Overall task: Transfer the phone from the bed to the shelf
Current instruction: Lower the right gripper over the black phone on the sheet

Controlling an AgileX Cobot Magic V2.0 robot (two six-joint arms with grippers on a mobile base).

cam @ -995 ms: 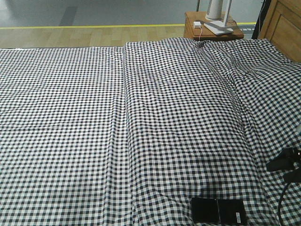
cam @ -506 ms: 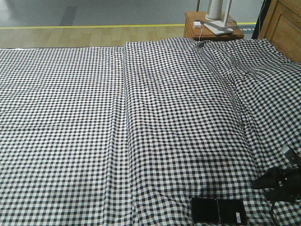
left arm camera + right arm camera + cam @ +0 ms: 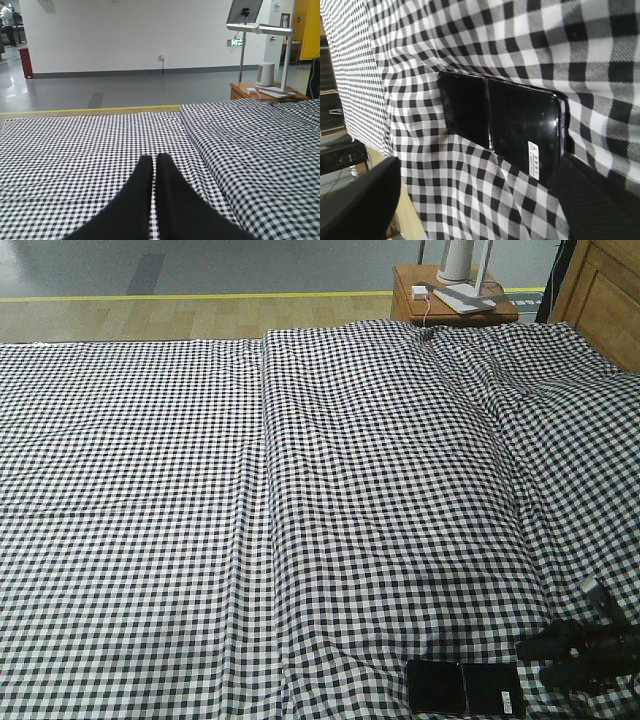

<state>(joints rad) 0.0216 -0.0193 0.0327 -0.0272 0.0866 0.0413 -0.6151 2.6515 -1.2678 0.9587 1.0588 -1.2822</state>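
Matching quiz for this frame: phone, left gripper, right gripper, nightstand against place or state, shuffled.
1 phone
2 left gripper
3 right gripper
4 nightstand

A shut, over the bed
B open, right beside the phone
C lying flat at the bed's near edge
D past the bed's far end, lamp on top

Pairs: 1-C, 2-A, 3-B, 4-D

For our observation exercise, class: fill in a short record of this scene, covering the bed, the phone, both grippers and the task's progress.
bed: wrinkled black-and-white checked sheet
phone: lying flat on the bed near its edge, screen dark
right gripper: open, just beside the phone's sticker end, not holding it
left gripper: shut, empty, above the bed
progress: phone not yet picked up
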